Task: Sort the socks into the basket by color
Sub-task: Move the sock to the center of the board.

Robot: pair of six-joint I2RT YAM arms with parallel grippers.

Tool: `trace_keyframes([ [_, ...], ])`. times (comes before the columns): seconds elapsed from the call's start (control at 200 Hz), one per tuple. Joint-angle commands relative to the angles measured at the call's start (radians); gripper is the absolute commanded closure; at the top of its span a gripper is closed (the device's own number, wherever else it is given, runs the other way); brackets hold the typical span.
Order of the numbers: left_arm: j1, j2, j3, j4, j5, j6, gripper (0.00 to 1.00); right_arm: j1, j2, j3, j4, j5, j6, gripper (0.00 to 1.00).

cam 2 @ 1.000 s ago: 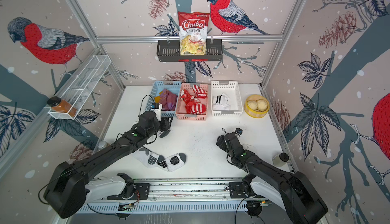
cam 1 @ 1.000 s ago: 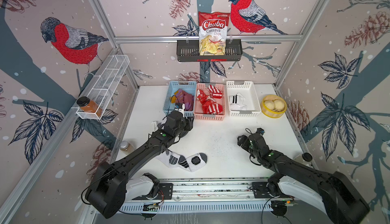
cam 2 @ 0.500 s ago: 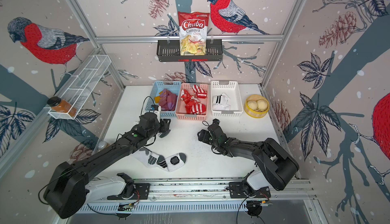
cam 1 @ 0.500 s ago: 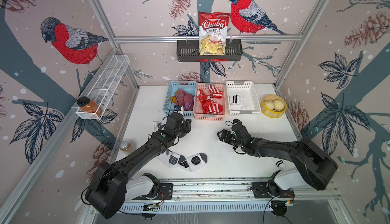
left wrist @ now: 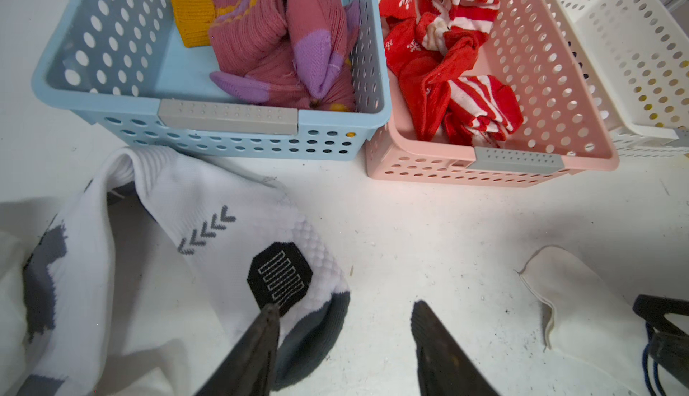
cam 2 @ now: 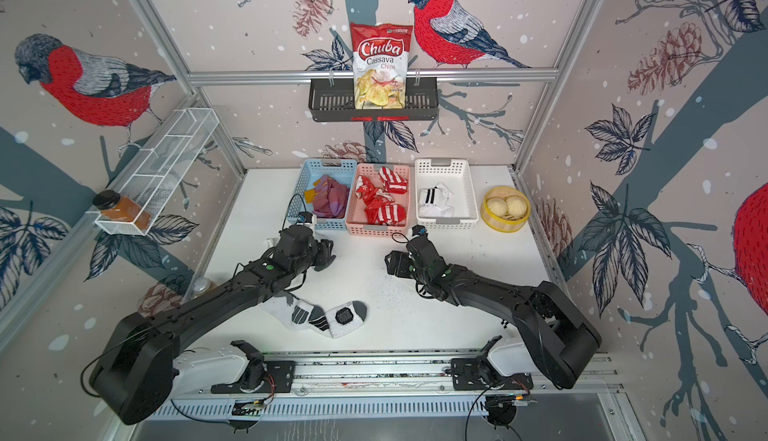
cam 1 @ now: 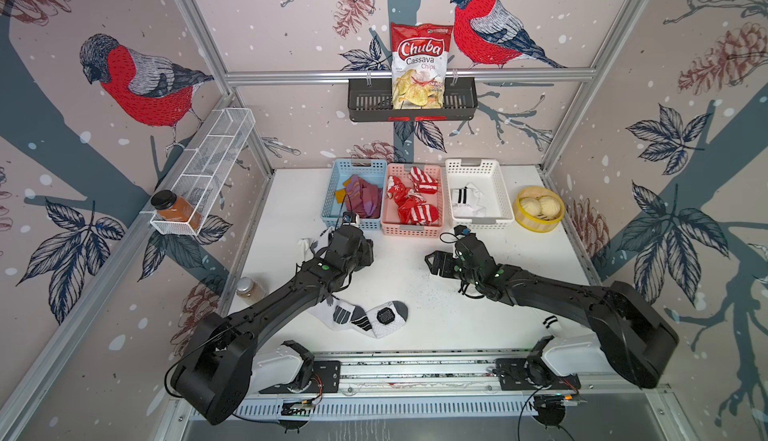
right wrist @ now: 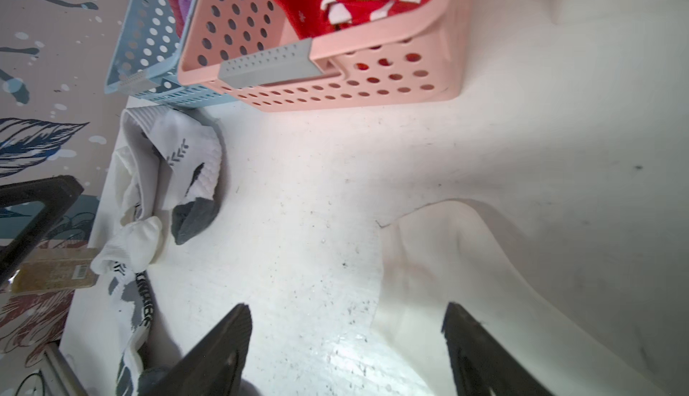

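Fingers of our left gripper stand spread over the soft white grey-toed sock beside the blue plastic basket; our right gripper gapes empty. We judge a pickup underway: pinch next, then carry to the white perforated plastic basket.

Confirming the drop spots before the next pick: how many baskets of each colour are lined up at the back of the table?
Blue basket: 1
Pink basket: 1
White basket: 1
Total: 3
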Motion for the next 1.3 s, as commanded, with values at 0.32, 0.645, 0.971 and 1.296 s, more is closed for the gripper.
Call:
trace_keyframes([
  [0.32, -0.002, -0.112, -0.062, -0.193, -0.208, -0.171, 0.41, -0.035, 0.001, -0.114, 0.156, -0.056, -0.059, 0.16],
  [0.645, -0.002, -0.105, -0.026, -0.255, -0.209, -0.224, 0.41, -0.056, 0.133, -0.131, 0.281, -0.188, -0.082, 0.18],
  [0.971, -0.028, -0.086, -0.047, -0.158, -0.135, -0.224, 0.41, -0.035, 0.101, -0.100, 0.204, -0.114, -0.109, 0.18],
  [1.296, -0.088, 0.036, 0.048, -0.080, -0.103, -0.125, 0.41, 0.003, -0.083, -0.083, -0.094, 0.249, 0.058, 0.15],
])
